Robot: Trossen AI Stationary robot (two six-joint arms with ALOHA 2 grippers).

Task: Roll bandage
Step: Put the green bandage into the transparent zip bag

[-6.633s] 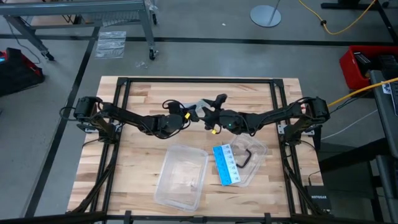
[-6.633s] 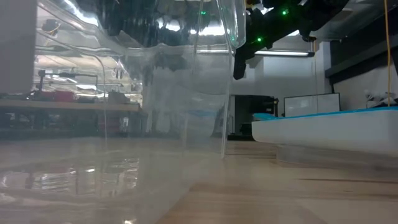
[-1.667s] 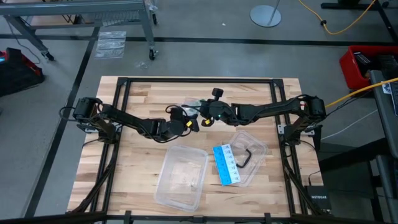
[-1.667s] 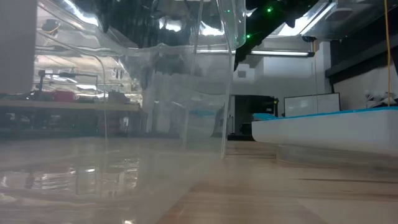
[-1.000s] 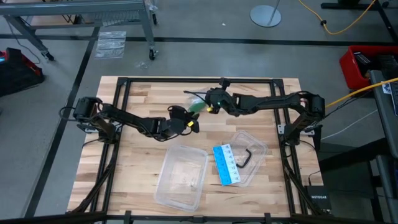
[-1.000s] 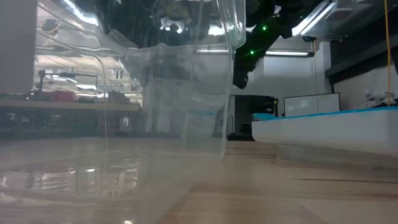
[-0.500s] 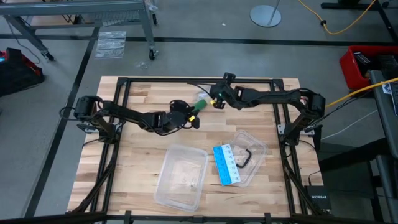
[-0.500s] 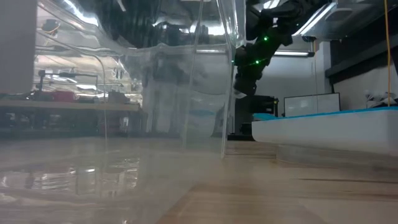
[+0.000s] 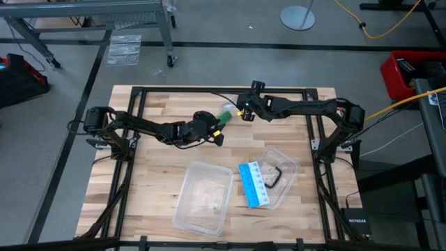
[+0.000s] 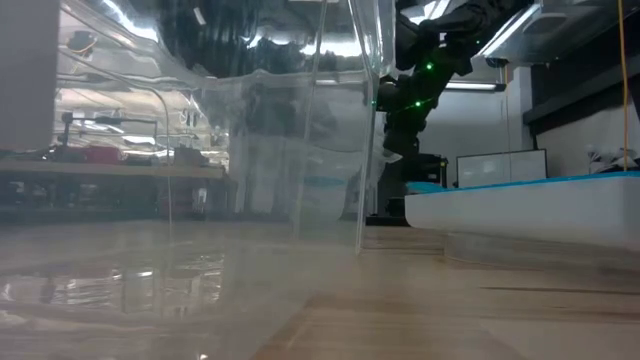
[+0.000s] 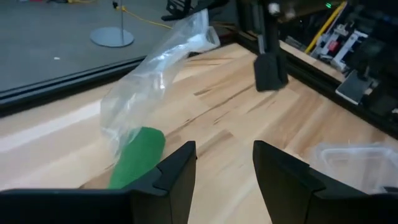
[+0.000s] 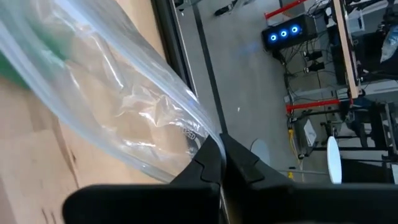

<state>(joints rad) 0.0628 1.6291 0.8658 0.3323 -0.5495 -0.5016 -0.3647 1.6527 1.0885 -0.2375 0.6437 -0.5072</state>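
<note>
The bandage (image 11: 138,157) is partly veiled by the clear wrapper (image 11: 163,65), its lower end behind the left gripper (image 11: 225,167).

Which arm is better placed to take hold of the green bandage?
Probably the left. The left gripper is open just beside the bandage, while the right gripper is shut on the clear wrapper around it.

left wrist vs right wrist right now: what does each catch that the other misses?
Left wrist only: the left gripper open with nothing between its fingers, the end of the green bandage hanging in the wrapper beside a left finger, and a clear plastic container farther off.

Right wrist only: the right gripper shut on one end of the clear plastic wrapper, pinching it.

Both: the wrapper, with green showing at one end.
</note>
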